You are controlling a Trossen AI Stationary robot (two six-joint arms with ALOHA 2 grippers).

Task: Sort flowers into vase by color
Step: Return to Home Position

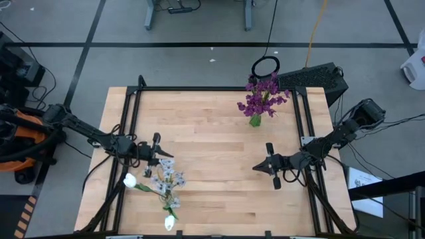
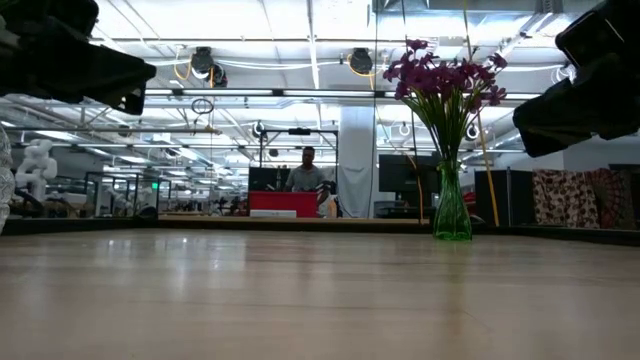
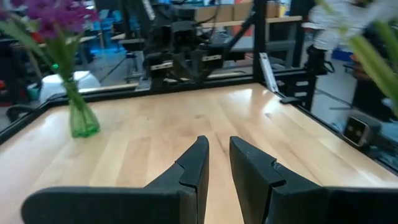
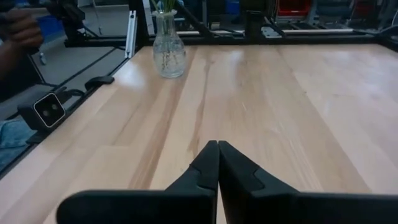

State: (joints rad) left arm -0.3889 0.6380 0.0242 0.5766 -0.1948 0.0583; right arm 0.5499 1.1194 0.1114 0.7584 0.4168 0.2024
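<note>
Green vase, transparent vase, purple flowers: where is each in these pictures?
green vase [image 2: 452, 212]: low view, on its glass belly.
transparent vase [image 4: 168, 56]: right wrist view, on its rounded body.
purple flowers [image 1: 262, 99]: high view, on the blossom cluster.

Smooth, faintly glossy wooden table [image 1: 219, 166]; clear vase [image 4: 168, 56] and green vase [image 3: 83, 121] of shiny glass

Grey floor [image 1: 199, 60], bright ceiling lights [image 2: 250, 20], red cabinet [image 2: 283, 203]
</note>
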